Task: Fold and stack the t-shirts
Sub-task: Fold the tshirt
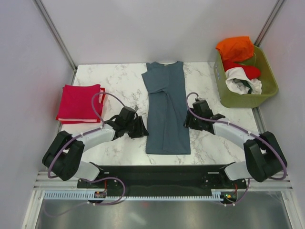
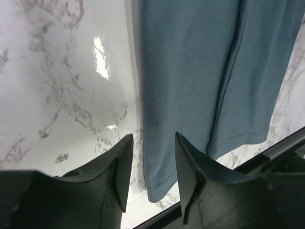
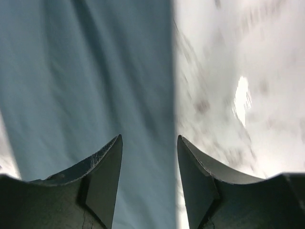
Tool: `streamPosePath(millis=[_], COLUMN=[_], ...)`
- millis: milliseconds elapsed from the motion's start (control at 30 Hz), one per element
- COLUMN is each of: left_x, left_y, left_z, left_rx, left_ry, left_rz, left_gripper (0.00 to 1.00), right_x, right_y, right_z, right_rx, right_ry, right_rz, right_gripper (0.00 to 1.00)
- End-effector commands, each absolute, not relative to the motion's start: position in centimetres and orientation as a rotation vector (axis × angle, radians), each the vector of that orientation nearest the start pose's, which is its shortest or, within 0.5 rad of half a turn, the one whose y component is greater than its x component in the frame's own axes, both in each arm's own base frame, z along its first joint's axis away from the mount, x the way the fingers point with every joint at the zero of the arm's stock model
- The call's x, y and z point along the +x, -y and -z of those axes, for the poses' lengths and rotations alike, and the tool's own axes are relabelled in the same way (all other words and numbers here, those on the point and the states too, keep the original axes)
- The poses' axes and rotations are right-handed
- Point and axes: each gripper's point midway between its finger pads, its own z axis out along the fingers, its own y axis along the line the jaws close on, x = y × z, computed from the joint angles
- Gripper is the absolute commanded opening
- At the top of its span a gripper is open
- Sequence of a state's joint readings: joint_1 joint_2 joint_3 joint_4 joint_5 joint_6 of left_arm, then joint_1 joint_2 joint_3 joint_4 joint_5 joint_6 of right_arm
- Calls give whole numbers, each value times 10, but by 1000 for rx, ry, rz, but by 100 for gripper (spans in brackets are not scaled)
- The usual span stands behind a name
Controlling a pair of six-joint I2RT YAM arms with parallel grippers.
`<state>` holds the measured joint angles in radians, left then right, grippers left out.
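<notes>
Shows blue-grey t-shirt (image 1: 166, 112) stretched near-to-far, collar (image 1: 164, 63) far; far-right basket (image 1: 243, 100) holding orange tee (image 1: 235, 47), red tee (image 1: 245, 70), white tee (image 1: 240, 82); left gripper (image 2: 152, 143), right gripper (image 3: 149, 140) parted, empty.

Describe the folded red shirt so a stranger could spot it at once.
Start at the white marble table, then go to its left edge, left of the long blue-grey shirt in the middle. The crimson shirt lies there on top of a stack, a neat flat rectangle; another red garment is crumpled in the green basket at the far right.
</notes>
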<state>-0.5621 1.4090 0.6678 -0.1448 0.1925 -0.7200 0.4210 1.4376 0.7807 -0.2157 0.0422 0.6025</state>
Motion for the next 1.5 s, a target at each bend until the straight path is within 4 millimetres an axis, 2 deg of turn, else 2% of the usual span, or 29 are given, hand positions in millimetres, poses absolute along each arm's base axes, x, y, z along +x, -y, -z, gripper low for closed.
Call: streamPosePath(millis=[0, 67, 267, 533, 600, 667, 700, 867, 900, 1033, 1100, 1167, 1333, 1400, 1467], left_x=[234, 227, 200, 176, 171, 166, 165, 157, 156, 154, 154, 153, 154, 161, 177], left_y=[230, 233, 233, 240, 240, 239, 239, 236, 236, 238, 239, 240, 248, 255, 260], left_z=[-37, -37, -29, -26, -24, -23, -23, -23, -24, -25, -27, -31, -49, -62, -79], left_rx=[-150, -147, -148, -128, -125, -129, -131, -140, -141, -140, -143, -144, -166, -160, -149], left_ry=[-2611, -2615, -2664, -2707, -2716, -2720, -2721, -2730, -2732, -2735, -2733, -2729, -2696, -2665, -2621], left_rz=[771, 788, 812, 826, 825, 826, 827, 838, 841, 854, 865, 882, 962, 999, 1033], left_gripper=[47, 46, 46, 38, 30, 21, 18, 17, 17, 15, 2, 2, 2, 2, 2], right_x=[261, 237, 193, 164, 158, 157, 157, 153, 154, 156, 159, 161, 177, 189, 203], right_y=[-151, -145, -147, -151, -153, -154, -154, -159, -159, -160, -162, -161, -162, -162, -163], right_z=[-50, -45, -34, -14, -10, -7, -7, -14, -18, -29, -36, -43, -78, -91, -103], right_rx=[208, 199, 170, 104, 89, 89, 89, 79, 76, 45, 44, 42, 26, 22, 34], right_ry=[-2557, -2608, -2703, -2804, -2831, -2841, -2843, -2852, -2850, -2845, -2829, -2815, -2722, -2680, -2637], right_rz=[-392, -379, -433, -444, -440, -431, -430, -478, -480, -482, -487, -482, -482, -457, -444], right_gripper=[57, 58, 58, 55, 53, 47, 41, 23, 15, 2, 0, 0, 0, 0, 0])
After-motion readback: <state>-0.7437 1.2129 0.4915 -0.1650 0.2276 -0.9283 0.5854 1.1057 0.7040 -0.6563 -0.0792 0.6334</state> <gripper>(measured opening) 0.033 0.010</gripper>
